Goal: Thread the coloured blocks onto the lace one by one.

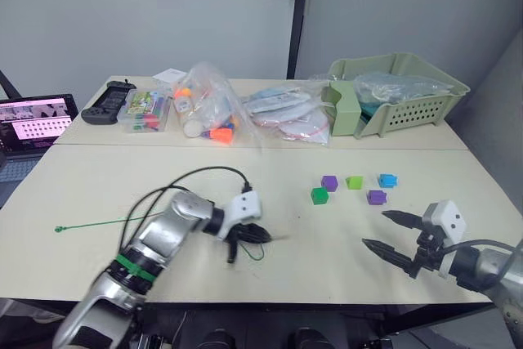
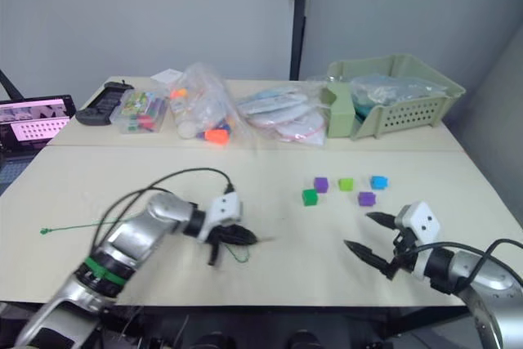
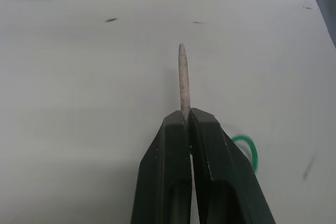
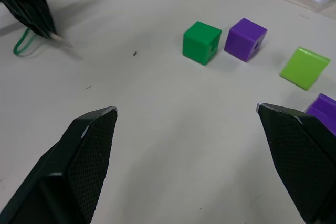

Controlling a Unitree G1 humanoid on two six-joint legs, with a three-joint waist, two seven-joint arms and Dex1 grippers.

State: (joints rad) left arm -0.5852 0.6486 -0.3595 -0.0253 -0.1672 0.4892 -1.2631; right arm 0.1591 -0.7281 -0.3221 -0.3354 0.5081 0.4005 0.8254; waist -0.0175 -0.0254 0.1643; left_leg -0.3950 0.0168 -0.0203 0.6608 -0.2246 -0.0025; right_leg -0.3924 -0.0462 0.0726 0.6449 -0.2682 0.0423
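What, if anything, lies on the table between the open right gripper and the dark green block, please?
Nothing visible does. The right gripper is open, and only bare table lies between it and the dark green block. The left gripper, shut on the lace tip, sits off to the side.

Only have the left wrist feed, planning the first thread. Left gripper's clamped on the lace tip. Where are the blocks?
Observer: Five blocks sit toward the robot's right on the table; the dark green block is nearest the left gripper.
Operator: Right gripper?
Observer: The right gripper is open, holding nothing, near the purple block.
Operator: Rest of the lace?
Observer: The lace trails across the table to the robot's left.
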